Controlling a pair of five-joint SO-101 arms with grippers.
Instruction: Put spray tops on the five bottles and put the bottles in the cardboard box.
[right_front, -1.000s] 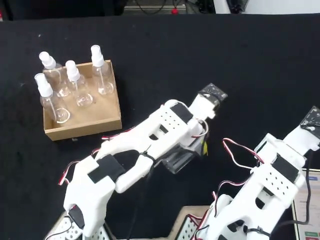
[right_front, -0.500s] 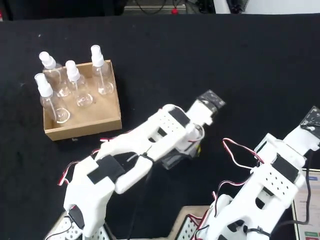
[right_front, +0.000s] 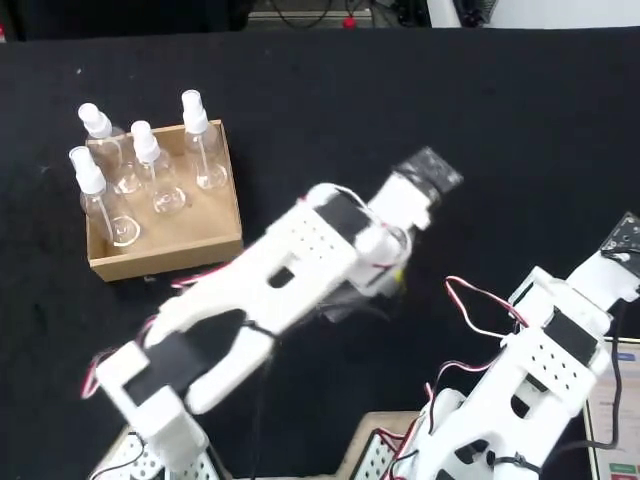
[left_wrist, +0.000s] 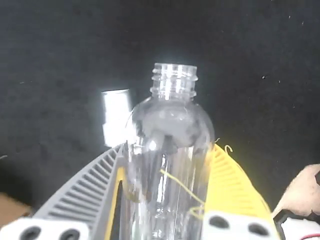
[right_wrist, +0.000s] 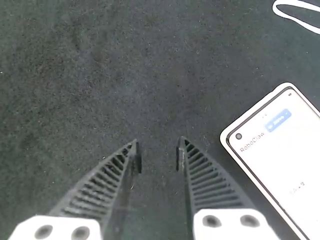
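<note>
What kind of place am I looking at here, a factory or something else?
Probably a robotics lab bench rather than a factory: a white left arm and right arm sit at a black-covered table, with a cardboard box of spray bottles and a phone lying nearby.

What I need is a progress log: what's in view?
black table: one, under everything
brown cardboard box: one, on the table, left arm's side
clear plastic bottles with white spray tops: four, upright in the box
clear uncapped plastic bottle: one, in the left pincer
white spray top: one, on the table beyond that bottle
black-rimmed phone: one, white screen, on the table near the right pincer
left pincer: grey and yellow, shut on the uncapped bottle
right pincer: dark grey, open, over the table
</note>
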